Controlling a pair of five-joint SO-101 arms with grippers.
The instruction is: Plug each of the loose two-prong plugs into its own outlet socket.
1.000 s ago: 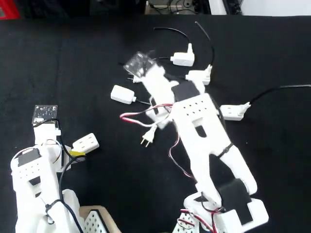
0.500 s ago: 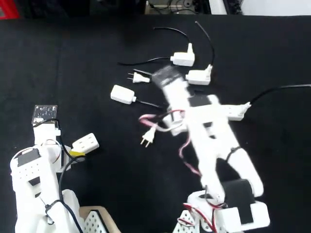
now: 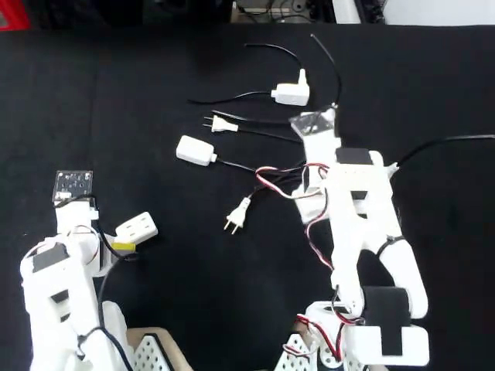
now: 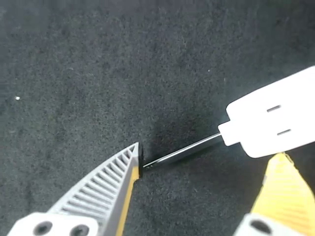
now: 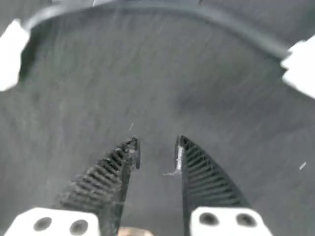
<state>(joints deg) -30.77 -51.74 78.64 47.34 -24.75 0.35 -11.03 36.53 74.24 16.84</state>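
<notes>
Black table point(image 3: 93, 93); right gripper point(image 5: 156, 145) hangs over its middle, jaws slightly apart and empty, probably lining up a pick; left gripper point(image 4: 206, 152), jaws wide, sits beside an outlet socket point(image 4: 275, 118), likely to brace it; white two-prong plug point(image 3: 237, 216) lies loose mid-table.

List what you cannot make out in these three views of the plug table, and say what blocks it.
High view: right pincer blurred; its arm covers the table beneath.
Left wrist view: socket block cut by the edge.
Right wrist view: white pieces at both edges, blurred, cut off.
</notes>
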